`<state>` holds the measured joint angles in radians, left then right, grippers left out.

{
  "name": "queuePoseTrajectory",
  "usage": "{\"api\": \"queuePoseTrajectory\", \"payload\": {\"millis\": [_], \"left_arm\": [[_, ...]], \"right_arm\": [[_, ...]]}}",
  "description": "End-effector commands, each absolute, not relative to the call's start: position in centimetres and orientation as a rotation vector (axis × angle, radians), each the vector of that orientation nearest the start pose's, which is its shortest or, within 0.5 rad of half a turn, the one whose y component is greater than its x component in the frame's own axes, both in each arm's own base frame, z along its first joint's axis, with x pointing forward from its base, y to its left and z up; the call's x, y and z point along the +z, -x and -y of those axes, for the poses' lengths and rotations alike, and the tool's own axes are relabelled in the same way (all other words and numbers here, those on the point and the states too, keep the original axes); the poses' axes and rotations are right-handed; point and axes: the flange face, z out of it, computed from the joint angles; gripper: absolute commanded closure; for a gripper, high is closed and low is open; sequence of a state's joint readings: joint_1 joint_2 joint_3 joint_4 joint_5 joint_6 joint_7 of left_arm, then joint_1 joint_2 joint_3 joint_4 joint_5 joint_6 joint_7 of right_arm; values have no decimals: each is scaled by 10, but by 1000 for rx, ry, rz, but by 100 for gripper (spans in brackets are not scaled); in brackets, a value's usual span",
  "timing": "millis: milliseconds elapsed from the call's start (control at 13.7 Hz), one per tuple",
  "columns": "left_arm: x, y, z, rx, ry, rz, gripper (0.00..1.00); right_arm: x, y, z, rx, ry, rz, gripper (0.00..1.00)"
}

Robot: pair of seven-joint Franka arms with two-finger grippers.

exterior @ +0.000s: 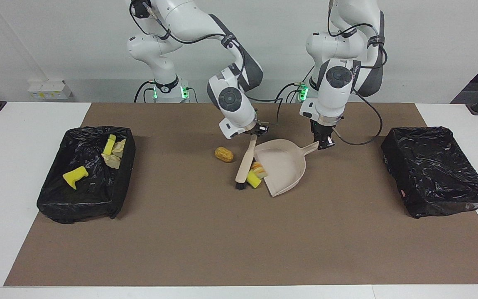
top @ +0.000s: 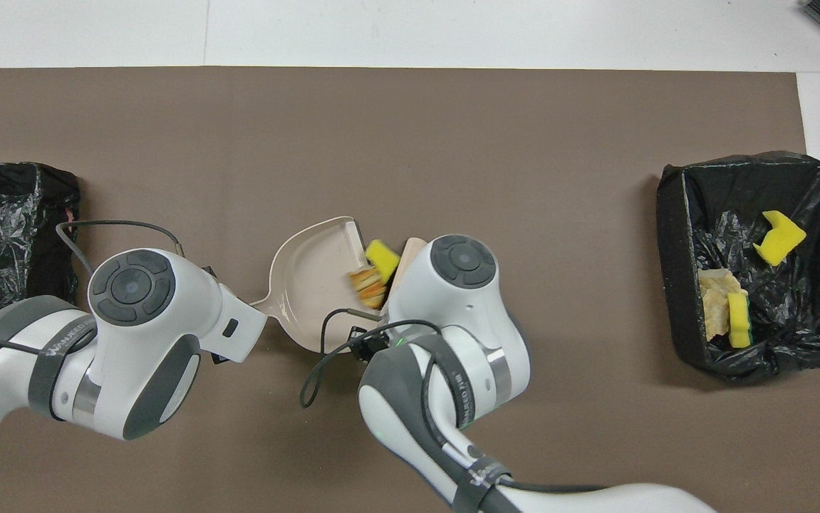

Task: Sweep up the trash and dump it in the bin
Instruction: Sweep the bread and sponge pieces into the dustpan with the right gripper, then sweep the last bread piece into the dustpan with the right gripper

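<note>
My right gripper [exterior: 258,132] is shut on the handle of a beige brush [exterior: 246,162], whose black bristles rest on the mat. The brush lies against the open edge of a beige dustpan [exterior: 283,166] [top: 310,274]. My left gripper [exterior: 323,142] is shut on the dustpan's handle and holds its edge to the mat. Two pieces of trash sit at the pan's mouth: a yellow foam chunk [exterior: 254,180] [top: 382,256] and a small croissant. A tan roll [exterior: 224,154] lies alone on the mat, beside the brush toward the right arm's end. My right arm hides it in the overhead view.
A black-lined bin [exterior: 81,209] [top: 670,249] at the right arm's end of the table holds several yellow and tan scraps. A second black-bagged bin [exterior: 438,166] [top: 3,228] stands at the left arm's end. A brown mat [exterior: 222,241] covers the table.
</note>
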<state>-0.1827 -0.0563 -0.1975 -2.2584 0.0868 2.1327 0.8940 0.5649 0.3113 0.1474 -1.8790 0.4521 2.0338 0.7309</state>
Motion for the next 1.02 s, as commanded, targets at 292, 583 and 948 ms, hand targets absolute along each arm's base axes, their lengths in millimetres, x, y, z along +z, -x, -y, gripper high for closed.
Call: {"api": "queuePoseTrajectory", "payload": {"millis": [292, 583, 948], "left_arm": [[384, -462, 180, 98, 2403, -1887, 100], [384, -462, 179, 98, 2412, -1875, 100], [385, -463, 181, 89, 2376, -1918, 100]], "right_arm": [[402, -420, -404, 564, 2901, -116, 100], [423, -408, -340, 573, 2973, -90, 100], [402, -359, -278, 607, 3099, -180, 100]]}}
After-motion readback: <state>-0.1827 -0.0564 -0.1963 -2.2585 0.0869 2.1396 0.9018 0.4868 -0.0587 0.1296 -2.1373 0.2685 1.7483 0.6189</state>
